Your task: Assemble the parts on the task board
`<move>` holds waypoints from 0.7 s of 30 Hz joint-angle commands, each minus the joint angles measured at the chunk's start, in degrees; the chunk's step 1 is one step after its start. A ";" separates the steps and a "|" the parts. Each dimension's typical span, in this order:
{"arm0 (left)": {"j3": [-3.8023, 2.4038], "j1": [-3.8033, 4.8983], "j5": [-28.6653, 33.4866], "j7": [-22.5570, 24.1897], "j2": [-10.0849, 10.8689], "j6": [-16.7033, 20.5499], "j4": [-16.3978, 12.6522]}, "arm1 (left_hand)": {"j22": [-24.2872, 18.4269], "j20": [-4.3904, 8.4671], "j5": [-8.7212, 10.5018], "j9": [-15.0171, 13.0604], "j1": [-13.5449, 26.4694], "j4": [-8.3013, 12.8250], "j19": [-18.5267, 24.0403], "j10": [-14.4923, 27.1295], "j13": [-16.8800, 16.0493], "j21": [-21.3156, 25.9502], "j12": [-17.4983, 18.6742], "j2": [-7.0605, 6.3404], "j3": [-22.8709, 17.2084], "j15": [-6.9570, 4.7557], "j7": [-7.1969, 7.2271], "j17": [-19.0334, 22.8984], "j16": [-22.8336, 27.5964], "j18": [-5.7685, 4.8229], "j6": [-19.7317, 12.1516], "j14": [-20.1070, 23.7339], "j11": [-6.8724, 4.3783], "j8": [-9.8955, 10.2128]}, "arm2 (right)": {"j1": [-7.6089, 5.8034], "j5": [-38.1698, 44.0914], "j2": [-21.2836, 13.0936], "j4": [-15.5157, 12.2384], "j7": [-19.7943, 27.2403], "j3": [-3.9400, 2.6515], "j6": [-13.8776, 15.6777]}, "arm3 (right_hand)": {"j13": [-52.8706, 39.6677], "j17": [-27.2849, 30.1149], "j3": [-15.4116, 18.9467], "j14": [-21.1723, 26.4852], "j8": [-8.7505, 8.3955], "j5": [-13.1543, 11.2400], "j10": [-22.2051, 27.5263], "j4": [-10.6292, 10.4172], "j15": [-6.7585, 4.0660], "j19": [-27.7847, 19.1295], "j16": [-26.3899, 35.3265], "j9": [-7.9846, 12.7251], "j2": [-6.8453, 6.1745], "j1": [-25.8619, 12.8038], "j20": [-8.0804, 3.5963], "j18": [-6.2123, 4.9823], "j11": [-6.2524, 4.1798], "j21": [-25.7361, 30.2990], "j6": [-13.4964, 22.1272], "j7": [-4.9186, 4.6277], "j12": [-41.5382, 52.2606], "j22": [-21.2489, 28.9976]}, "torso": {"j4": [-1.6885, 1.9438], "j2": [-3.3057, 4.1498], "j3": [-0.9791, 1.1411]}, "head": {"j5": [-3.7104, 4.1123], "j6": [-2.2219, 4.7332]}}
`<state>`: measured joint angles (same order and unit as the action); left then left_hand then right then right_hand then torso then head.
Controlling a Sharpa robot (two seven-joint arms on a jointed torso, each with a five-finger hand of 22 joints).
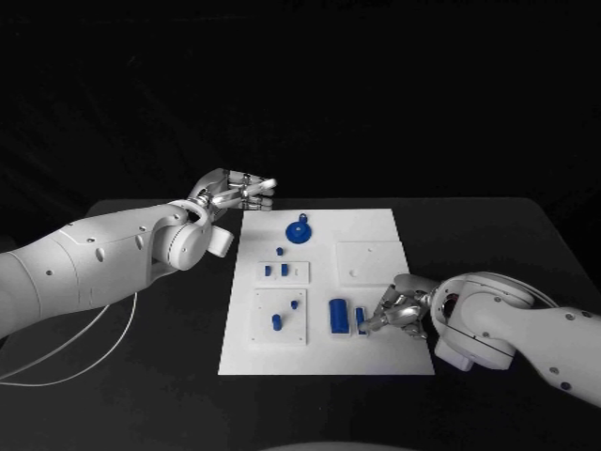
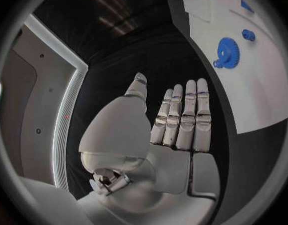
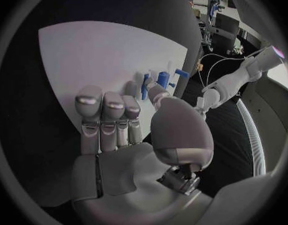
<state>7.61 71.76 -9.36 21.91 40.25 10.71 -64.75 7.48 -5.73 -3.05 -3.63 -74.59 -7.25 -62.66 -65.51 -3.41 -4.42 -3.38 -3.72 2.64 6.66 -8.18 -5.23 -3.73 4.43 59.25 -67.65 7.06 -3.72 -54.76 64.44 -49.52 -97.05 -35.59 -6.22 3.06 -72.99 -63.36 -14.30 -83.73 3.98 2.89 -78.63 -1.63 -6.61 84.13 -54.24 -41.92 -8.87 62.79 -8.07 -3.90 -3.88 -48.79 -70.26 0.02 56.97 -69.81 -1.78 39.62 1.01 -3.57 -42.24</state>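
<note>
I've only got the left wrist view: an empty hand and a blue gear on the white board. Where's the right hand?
Observer: The right hand is over the near right part of the task board, fingertips at a small blue part.
Operator: Is it holding that part?
Observer: I cannot tell. In the right wrist view the thumb and a finger are right at it, but the grip is unclear.
Operator: Anything beside it?
Observer: A larger blue block lies next to it, on the robot's left side.

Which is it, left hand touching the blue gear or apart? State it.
Apart. In the head view the left hand hovers off the task board's far left corner, with bare white board between it and the blue gear.
</note>
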 commanded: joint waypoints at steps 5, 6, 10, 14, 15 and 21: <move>-0.04 -0.04 3.22 0.79 0.11 -0.30 -0.68 | -0.13 0.04 -0.31 -0.02 -0.41 1.31 -0.11 0.01 -0.08 -0.30 -0.02 0.81 0.05 -0.11 0.05 -0.20 0.18 -0.83 -0.01 0.16 0.18 0.10 | 0.06 -2.43 -0.79 1.10 6.19 -1.36 1.84 | -0.15 0.17 3.72 -0.07 -0.22 0.01 -0.14 -5.18 0.09 3.05 0.40 -0.64 -1.28 0.74 0.19 -0.74 0.40 0.06 0.96 -0.54 0.15 0.20 | -0.08 -0.13 -0.09 | 0.50 1.98; -0.04 -0.04 3.62 0.79 0.10 -0.24 -0.71 | -0.13 0.05 -0.33 -0.02 -0.35 1.40 -0.10 -0.01 -0.08 -0.31 -0.02 0.83 0.10 -0.11 0.06 -0.21 0.18 -0.84 0.02 0.14 0.17 0.09 | 0.04 -3.06 -0.77 1.57 7.59 -1.67 2.17 | -0.10 0.32 3.86 -0.03 -0.31 0.05 -0.07 -5.88 0.10 3.06 0.56 -0.58 -1.11 0.83 0.22 -0.83 0.51 0.13 1.22 -0.74 0.08 0.23 | -0.05 -0.14 -0.10 | 0.67 2.42; -0.04 -0.03 5.52 0.53 0.21 0.49 -0.64 | -0.12 0.08 -0.41 -0.02 -0.29 1.65 -0.12 -0.09 -0.08 -0.35 -0.02 0.70 0.13 -0.15 0.11 -0.25 0.17 -0.86 0.15 0.02 0.14 0.09 | -0.62 -7.47 -0.28 4.57 15.78 -2.86 4.88 | 0.45 1.44 4.39 0.13 -0.32 0.47 0.36 -3.60 0.55 2.94 1.64 4.51 1.18 2.39 0.79 -0.80 1.06 1.22 2.61 -1.34 -0.42 0.76 | -0.13 -0.42 -0.14 | 1.03 4.65; -0.05 0.00 6.24 0.41 0.21 1.15 -0.10 | -0.11 0.12 -0.46 -0.02 -0.44 1.82 -0.11 -0.24 -0.08 -0.37 -0.02 0.77 -0.03 -0.21 0.18 -0.28 0.17 -0.90 0.32 -0.13 0.08 0.08 | -1.86 -11.11 0.85 8.45 22.41 -3.50 6.59 | 0.87 1.90 5.21 0.13 -0.29 1.56 0.45 -1.29 0.73 2.96 1.89 8.62 2.64 1.96 0.91 -0.90 1.32 1.63 3.88 -1.97 -0.45 0.88 | -0.35 -0.94 -0.51 | 1.34 6.17; -0.06 0.01 6.45 0.41 0.15 1.38 0.18 | -0.12 0.13 -0.45 -0.02 -0.47 1.89 -0.05 -0.36 -0.08 -0.35 -0.02 0.81 -0.07 -0.23 0.28 -0.29 0.18 -0.94 0.44 -0.19 0.01 0.08 | -2.32 -12.36 1.32 9.98 24.43 -3.63 7.20 | 1.16 2.48 6.08 0.32 -0.38 3.20 0.64 -0.57 0.73 2.81 2.62 9.37 3.23 2.06 0.96 -0.99 1.30 2.54 3.79 -2.00 -0.86 1.30 | -0.38 -1.14 -0.65 | 1.47 6.75; -0.09 0.18 7.99 0.34 -0.62 3.33 2.31 | -0.25 -0.05 -0.62 -0.01 -0.98 2.95 0.89 -0.97 -0.06 -0.10 0.00 1.98 0.13 -0.78 1.58 0.31 0.19 -1.23 1.50 1.02 -1.11 0.12 | -4.81 -20.85 5.09 20.87 35.72 -4.56 10.77 | 11.34 8.87 12.56 2.53 -0.36 7.89 5.42 4.95 1.30 0.70 12.01 13.49 7.68 4.22 1.60 -1.80 1.85 19.72 4.88 -2.56 -14.86 10.63 | -0.68 -1.90 -1.07 | 1.67 9.33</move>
<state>7.59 71.80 -3.80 21.91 39.89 12.11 -62.71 7.28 -5.74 -3.28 -3.63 -75.58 -4.56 -62.02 -66.44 -3.41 -4.42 -3.38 -2.14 2.93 5.93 -6.84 -5.01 -3.73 3.78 60.59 -66.92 6.13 -3.72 -59.42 51.12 -44.85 -77.55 -10.69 -10.76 10.09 -62.95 -55.13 -2.00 -81.50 3.77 10.43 -73.86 2.99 -5.30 84.02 -43.24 -28.75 -1.61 66.97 -6.71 -4.88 -2.13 -31.41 -65.75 -2.41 44.05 -60.40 -2.27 38.23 0.21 -1.97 -34.10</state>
